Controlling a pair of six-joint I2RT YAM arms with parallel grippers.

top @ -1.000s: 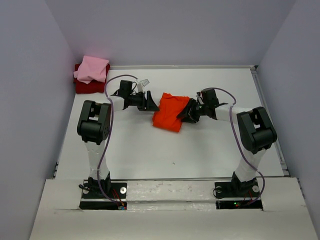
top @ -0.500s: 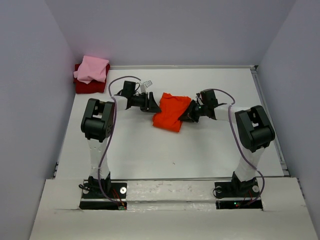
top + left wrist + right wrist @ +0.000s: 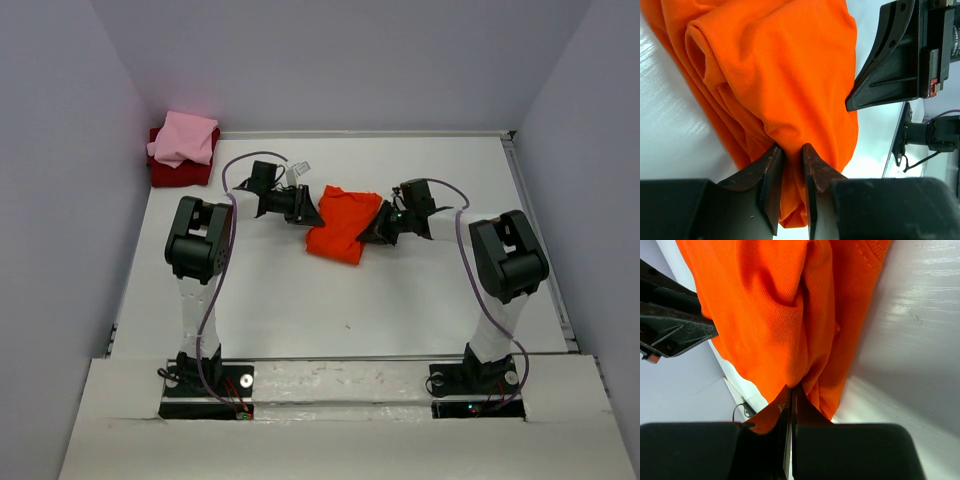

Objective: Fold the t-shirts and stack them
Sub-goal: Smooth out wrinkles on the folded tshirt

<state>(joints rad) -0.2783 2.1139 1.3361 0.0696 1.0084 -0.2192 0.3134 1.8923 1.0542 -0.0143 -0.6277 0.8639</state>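
The orange-red t-shirt [image 3: 340,222] lies bunched on the white table, mid-centre. My left gripper [image 3: 312,214] is at its left edge, shut on a fold of the cloth [image 3: 790,165]. My right gripper [image 3: 368,232] is at its right edge, shut on another fold [image 3: 805,365]. In the left wrist view the right gripper's black body [image 3: 895,60] shows just beyond the shirt. The light pink t-shirt [image 3: 184,138] lies folded on the dark red t-shirt [image 3: 172,172] in the far left corner.
Grey walls close in the white table [image 3: 330,300] on the left, back and right. The folded stack sits against the left wall. Cables loop above both arms' wrists.
The left arm has shifted slightly right and away from me. The orange-red shirt looks about as wide as before. The right arm has barely moved.
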